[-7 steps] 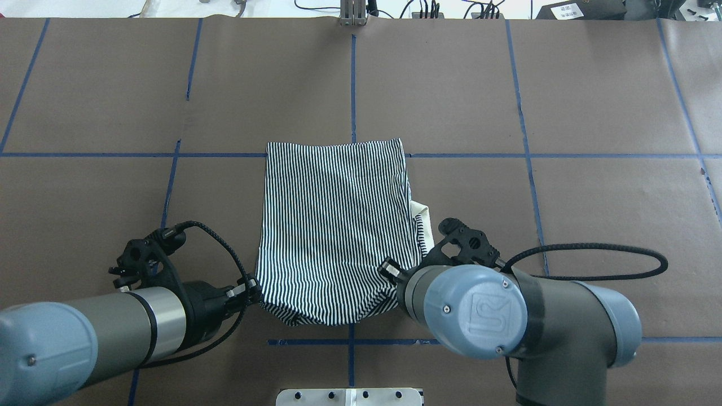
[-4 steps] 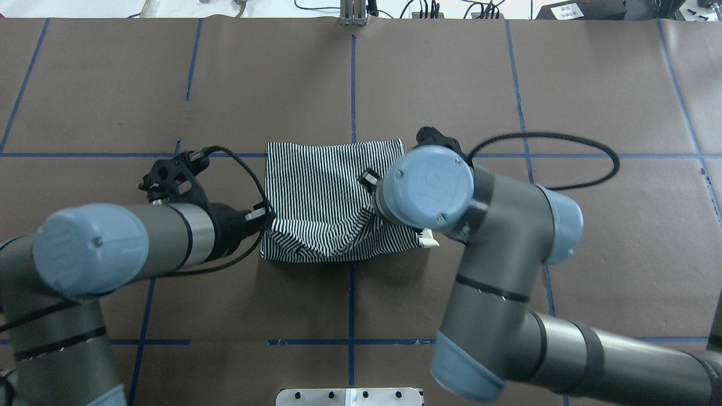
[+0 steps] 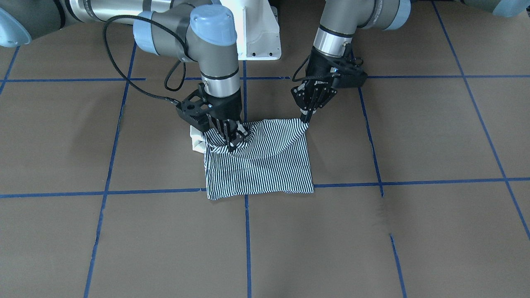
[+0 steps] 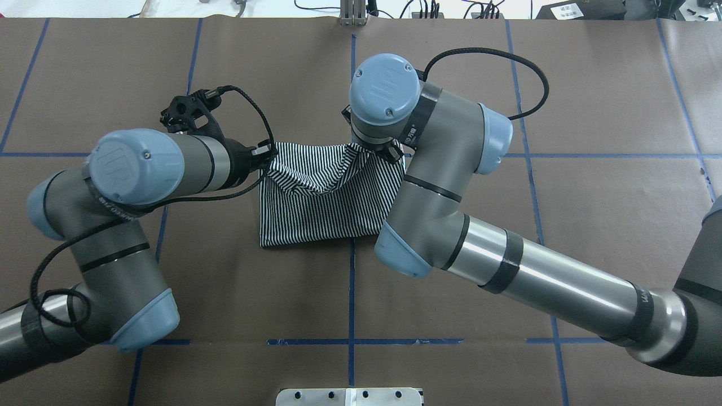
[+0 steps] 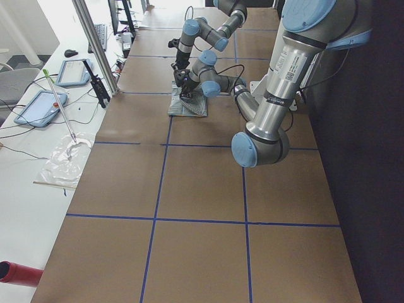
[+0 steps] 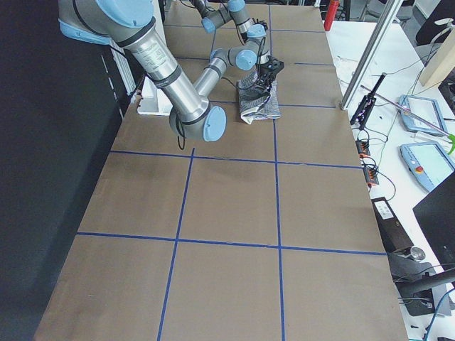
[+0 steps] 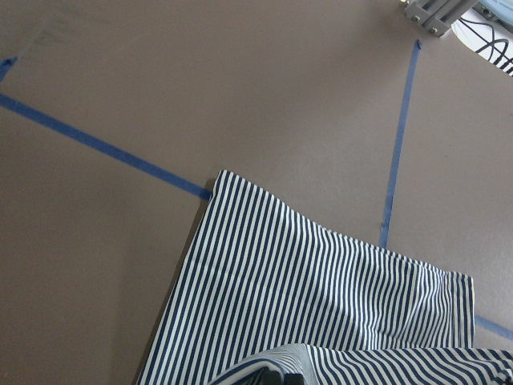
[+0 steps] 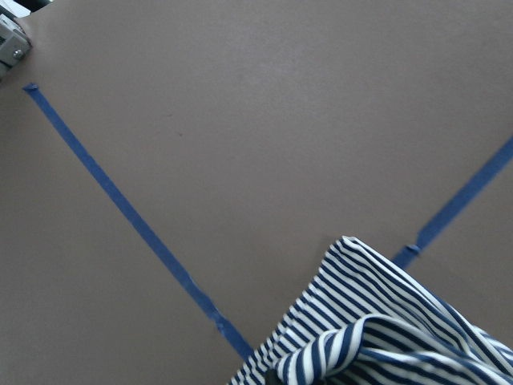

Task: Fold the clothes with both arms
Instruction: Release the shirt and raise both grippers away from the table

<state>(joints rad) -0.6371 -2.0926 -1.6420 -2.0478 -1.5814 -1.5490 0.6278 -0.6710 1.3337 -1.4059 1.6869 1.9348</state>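
Striped polo shirt (image 3: 265,165): you have its far corner pinched in the left gripper (image 3: 306,117), and the right gripper (image 3: 231,142) clamped on bunched fabric.

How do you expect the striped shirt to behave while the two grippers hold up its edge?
Probably very floppy: the striped shirt sags in a V between the left gripper and right gripper. Likely light, since two small pinches carry the edge. It bunches at the right grip, so it may crease.

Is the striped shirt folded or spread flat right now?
Mid-fold: the navy-and-white striped polo shirt lies doubled, its upper layer's edge pinched and held up by the black left gripper and black right gripper.
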